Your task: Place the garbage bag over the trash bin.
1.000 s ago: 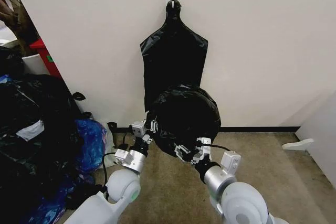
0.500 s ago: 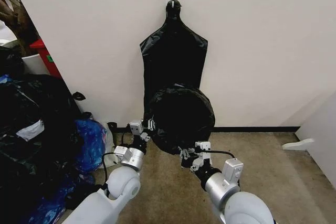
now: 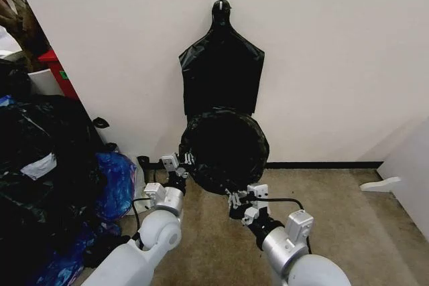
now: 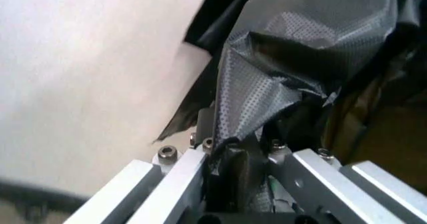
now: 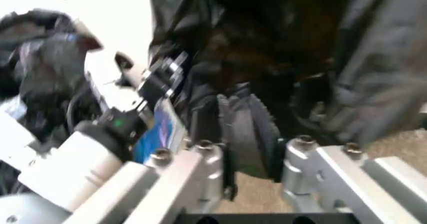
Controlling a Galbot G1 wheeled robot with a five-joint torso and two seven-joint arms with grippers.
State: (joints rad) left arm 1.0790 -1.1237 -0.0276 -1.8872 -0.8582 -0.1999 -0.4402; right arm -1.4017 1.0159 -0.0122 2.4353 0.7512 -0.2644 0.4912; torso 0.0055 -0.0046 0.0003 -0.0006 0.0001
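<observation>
My left gripper (image 3: 179,163) and right gripper (image 3: 236,197) each pinch the garbage bag (image 3: 224,152), its mouth stretched round by the wall; judged nearly sleeved, trash bin hidden, release and tucking remain

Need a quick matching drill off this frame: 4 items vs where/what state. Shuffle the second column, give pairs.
Items:
1. garbage bag
2. left hand
3. right hand
4. flat black bags

States:
A. hanging from a wall hook
B. shut on the bag's lower edge
C. stretched open into a round mouth, held off the floor
D. shut on the bag's left edge

Pairs: 1-C, 2-D, 3-B, 4-A
</observation>
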